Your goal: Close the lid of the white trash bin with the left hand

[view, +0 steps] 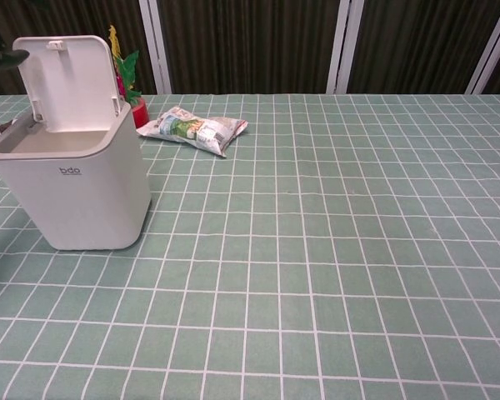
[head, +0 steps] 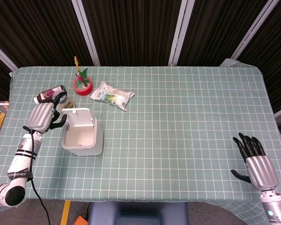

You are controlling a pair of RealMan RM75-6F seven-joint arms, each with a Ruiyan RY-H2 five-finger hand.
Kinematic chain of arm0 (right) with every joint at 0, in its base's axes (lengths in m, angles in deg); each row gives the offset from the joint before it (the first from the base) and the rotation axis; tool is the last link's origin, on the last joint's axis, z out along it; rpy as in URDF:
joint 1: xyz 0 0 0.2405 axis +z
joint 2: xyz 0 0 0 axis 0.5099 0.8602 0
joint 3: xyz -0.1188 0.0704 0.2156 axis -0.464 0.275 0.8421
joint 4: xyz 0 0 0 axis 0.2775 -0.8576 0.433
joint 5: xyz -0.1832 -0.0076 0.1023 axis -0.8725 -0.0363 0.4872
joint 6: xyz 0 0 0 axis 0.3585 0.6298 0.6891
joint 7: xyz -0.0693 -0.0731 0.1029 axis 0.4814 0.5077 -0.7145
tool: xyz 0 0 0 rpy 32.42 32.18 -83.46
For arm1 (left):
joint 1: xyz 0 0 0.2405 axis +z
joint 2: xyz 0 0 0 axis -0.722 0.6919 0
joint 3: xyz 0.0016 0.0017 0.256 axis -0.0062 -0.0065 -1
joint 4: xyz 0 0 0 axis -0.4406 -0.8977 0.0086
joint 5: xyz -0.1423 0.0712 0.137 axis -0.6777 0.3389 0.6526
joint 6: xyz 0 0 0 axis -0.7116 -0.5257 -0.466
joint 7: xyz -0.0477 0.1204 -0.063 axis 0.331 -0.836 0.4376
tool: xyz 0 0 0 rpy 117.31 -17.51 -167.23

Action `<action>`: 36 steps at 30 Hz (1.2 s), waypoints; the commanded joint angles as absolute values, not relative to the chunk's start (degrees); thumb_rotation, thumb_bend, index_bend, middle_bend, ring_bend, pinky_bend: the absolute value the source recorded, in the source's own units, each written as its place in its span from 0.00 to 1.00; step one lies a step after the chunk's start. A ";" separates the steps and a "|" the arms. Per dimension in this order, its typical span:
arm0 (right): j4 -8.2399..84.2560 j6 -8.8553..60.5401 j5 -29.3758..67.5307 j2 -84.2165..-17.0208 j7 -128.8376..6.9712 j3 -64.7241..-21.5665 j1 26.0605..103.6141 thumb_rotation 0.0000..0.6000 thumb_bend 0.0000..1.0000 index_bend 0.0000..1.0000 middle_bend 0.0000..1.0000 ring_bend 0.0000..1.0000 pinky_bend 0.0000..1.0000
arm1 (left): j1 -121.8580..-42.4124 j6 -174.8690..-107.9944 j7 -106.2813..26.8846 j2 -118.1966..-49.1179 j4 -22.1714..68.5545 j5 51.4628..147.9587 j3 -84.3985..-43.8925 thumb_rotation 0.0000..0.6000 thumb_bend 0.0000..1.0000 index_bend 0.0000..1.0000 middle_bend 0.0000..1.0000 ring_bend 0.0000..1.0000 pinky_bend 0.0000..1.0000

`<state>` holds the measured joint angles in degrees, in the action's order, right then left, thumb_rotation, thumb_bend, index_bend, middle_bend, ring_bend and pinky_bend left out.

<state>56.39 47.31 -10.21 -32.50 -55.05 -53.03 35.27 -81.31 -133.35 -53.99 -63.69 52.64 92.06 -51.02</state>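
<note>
The white trash bin (head: pixel 82 138) (view: pixel 71 187) stands on the left part of the table, its lid (head: pixel 77 118) (view: pixel 71 83) tipped up and open at the back. My left hand (head: pixel 43 116) hovers just left of the lid's rear edge, fingers apart and holding nothing; in the chest view only a dark fingertip (view: pixel 4 57) shows at the upper left corner. My right hand (head: pixel 256 161) lies flat near the table's front right edge, fingers spread and empty.
Behind the bin lie a dark bottle (head: pixel 49 95), a red tape roll with a small plant (head: pixel 82 85) and a snack packet (head: pixel 112 96) (view: pixel 192 127). The green checked cloth (head: pixel 187 122) covers the table.
</note>
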 commanded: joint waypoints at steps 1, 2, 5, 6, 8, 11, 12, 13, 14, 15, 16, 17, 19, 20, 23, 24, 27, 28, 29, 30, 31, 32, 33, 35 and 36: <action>56.42 47.30 -10.22 -32.45 -55.12 -53.03 35.27 1.00 0.21 0.00 0.00 0.00 0.00 | -82.79 -131.34 -55.92 -61.68 55.45 89.46 -51.99 1.00 0.48 0.20 1.00 1.00 1.00; 56.43 47.32 -10.23 -32.42 -55.17 -53.03 35.25 1.00 0.21 0.00 0.00 0.00 0.00 | -83.07 -130.66 -56.18 -61.01 56.26 88.55 -52.26 1.00 0.48 0.21 1.00 1.00 1.00; 56.47 47.35 -10.32 -32.31 -55.37 -53.09 35.22 1.00 0.21 0.00 0.00 0.00 0.00 | -84.15 -129.44 -57.13 -59.39 57.95 86.43 -52.96 1.00 0.49 0.22 1.00 1.00 1.00; 56.47 47.35 -10.35 -32.28 -55.42 -53.10 35.21 1.00 0.21 0.00 0.00 0.00 0.00 | -84.37 -129.61 -57.47 -59.19 58.15 86.14 -53.21 1.00 0.49 0.23 1.00 1.00 1.00; 56.43 47.36 -10.40 -32.25 -55.45 -53.15 35.19 1.00 0.21 0.00 0.00 0.00 0.00 | -84.61 -130.48 -58.21 -58.80 58.85 85.81 -53.80 1.00 0.49 0.25 1.00 1.00 1.00; 56.45 47.40 -10.41 -32.17 -55.48 -53.18 35.12 1.00 0.21 0.00 0.00 0.00 0.00 | -84.42 -131.46 -58.34 -57.94 60.15 86.19 -54.67 1.00 0.49 0.28 1.00 1.00 1.00; 56.50 47.42 -10.40 -32.15 -55.48 -53.18 35.09 1.00 0.21 0.00 0.00 0.00 0.00 | -84.25 -132.00 -58.48 -57.60 60.60 86.66 -55.07 1.00 0.49 0.28 1.00 1.00 1.00; 56.54 47.47 -10.42 -32.12 -55.48 -53.19 35.06 1.00 0.21 0.00 0.00 0.00 0.00 | -84.15 -132.39 -58.72 -57.35 60.88 87.03 -55.41 1.00 0.49 0.29 1.00 1.00 1.00; 56.57 47.54 -10.45 -32.13 -55.45 -53.17 35.04 1.00 0.21 0.00 0.00 0.00 0.00 | -84.05 -132.68 -58.90 -57.06 61.26 87.33 -55.75 1.00 0.49 0.29 1.00 1.00 1.00; 56.57 47.62 -10.47 -32.17 -55.36 -53.16 35.01 1.00 0.21 0.00 0.00 0.00 0.00 | -83.92 -132.87 -58.96 -56.80 61.60 87.49 -56.10 1.00 0.49 0.29 1.00 1.00 1.00; 56.56 47.66 -10.50 -32.19 -55.30 -53.17 34.98 1.00 0.21 0.00 0.00 0.00 0.00 | -83.77 -132.94 -58.92 -56.46 62.01 87.61 -56.44 1.00 0.49 0.29 1.00 1.00 1.00; 56.59 47.64 -10.54 -32.19 -55.35 -53.21 34.97 1.00 0.21 0.00 0.00 0.00 0.00 | -83.66 -132.83 -58.98 -55.89 62.63 87.90 -56.93 1.00 0.49 0.29 1.00 1.00 1.00; 56.61 47.66 -10.67 -32.15 -55.52 -53.26 34.96 1.00 0.21 0.00 0.00 0.00 0.00 | -83.43 -132.65 -59.37 -54.81 63.79 88.42 -57.92 1.00 0.49 0.28 1.00 1.00 1.00; 56.62 47.69 -10.75 -32.13 -55.57 -53.30 34.95 1.00 0.21 0.00 0.00 0.00 0.00 | -83.25 -132.71 -59.52 -54.33 64.36 88.76 -58.36 1.00 0.49 0.28 1.00 1.00 1.00; 56.69 47.73 -11.07 -31.98 -55.94 -53.50 34.90 1.00 0.21 0.00 0.00 0.00 0.00 | -82.46 -133.33 -59.81 -53.09 66.23 90.47 -59.76 1.00 0.49 0.28 1.00 1.00 1.00; 56.71 47.83 -11.18 -31.94 -56.07 -53.54 34.85 1.00 0.21 0.00 0.00 0.00 0.00 | -82.07 -133.57 -59.85 -52.64 66.95 91.32 -60.37 1.00 0.49 0.28 1.00 1.00 1.00; 56.66 48.46 -11.31 -32.10 -56.25 -53.39 34.65 1.00 0.21 0.00 0.00 0.00 0.00 | -81.27 -133.66 -60.07 -51.46 68.47 93.32 -61.88 1.00 0.49 0.28 1.00 1.00 1.00; 56.63 48.61 -11.35 -32.17 -56.22 -53.40 34.56 1.00 0.21 0.00 0.00 0.00 0.00 | -81.06 -133.63 -60.25 -51.05 69.07 94.13 -62.44 1.00 0.49 0.27 1.00 1.00 1.00; 56.65 48.65 -11.41 -32.16 -56.24 -53.45 34.52 1.00 0.21 0.00 0.00 0.00 0.00 | -80.83 -133.65 -60.28 -50.72 69.39 94.64 -62.87 1.00 0.49 0.27 1.00 1.00 1.00; 56.67 48.67 -11.48 -32.13 -56.27 -53.51 34.48 1.00 0.21 0.00 0.00 0.00 0.00 | -80.64 -133.64 -60.30 -50.43 69.74 95.21 -63.27 1.00 0.49 0.27 1.00 1.00 1.00; 56.72 48.69 -11.59 -32.10 -56.29 -53.59 34.45 1.00 0.21 0.00 0.00 0.00 0.00 | -80.46 -133.56 -60.32 -50.16 70.02 95.72 -63.68 1.00 0.49 0.27 1.00 1.00 1.00; 56.73 48.71 -11.63 -32.09 -56.29 -53.61 34.44 1.00 0.21 0.00 0.00 0.00 0.00 | -80.40 -133.50 -60.33 -50.07 70.10 95.89 -63.84 1.00 0.49 0.27 1.00 1.00 1.00; 56.74 48.72 -11.65 -32.09 -56.29 -53.62 34.43 1.00 0.21 0.00 0.00 0.00 0.00 | -80.35 -133.50 -60.29 -50.00 70.15 96.02 -63.92 1.00 0.49 0.27 1.00 1.00 1.00; 56.75 48.74 -11.67 -32.08 -56.29 -53.62 34.42 1.00 0.21 0.00 0.00 0.00 0.00 | -80.31 -133.46 -60.27 -49.93 70.21 96.16 -64.03 1.00 0.49 0.26 1.00 1.00 1.00; 56.79 48.81 -11.77 -32.06 -56.31 -53.67 34.38 1.00 0.21 0.00 0.00 0.00 0.00 | -80.14 -133.01 -60.42 -49.66 70.54 96.64 -64.66 1.00 0.49 0.26 1.00 1.00 1.00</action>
<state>56.76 48.77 -11.72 -32.07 -56.30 -53.64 34.41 -80.31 -133.42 -60.32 -49.94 70.22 96.12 -64.07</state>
